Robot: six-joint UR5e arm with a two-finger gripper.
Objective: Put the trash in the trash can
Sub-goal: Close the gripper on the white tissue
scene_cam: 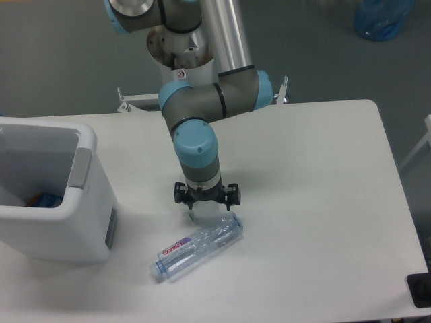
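— Near the middle of the table [316, 168], what is the gripper [204, 210] doing?

— It hangs straight down from the grey-and-blue wrist, right over the crumpled wrapper [202, 214]. Its black body shows as two short lugs either side of the wrist, and the black fingers are in view, hanging down below them. The jaws stand wide apart and have not closed on the wrapper.

— How much of the wrapper can you see?

— Only a pale, partly clear scrap poking out below the gripper body. The rest is hidden under the tool, and its edges blur into the white tabletop.

— And the bottle?

— The crushed clear plastic bottle [197, 247] lies on its side just in front of the gripper, slanting from lower left to upper right. Its white-and-red label faces up near the left end; the lettering is too small to read. The upper right end sits just beside the wrapper; whether they touch is unclear.

— Where is the trash can?

— At the left edge, well apart from both pieces. The white trash can [87, 229] is cut off by the frame, so only its right part shows: thick rim, rounded corner, grey latch panel on the side facing the arm. Deep inside there is a bit of something blue and orange [42, 200], mostly hidden by the wall.

— Anything else?

— A blue object [382, 18] on the floor at top right, cropped and blurry, and a dark corner [421, 289] at the lower right edge.
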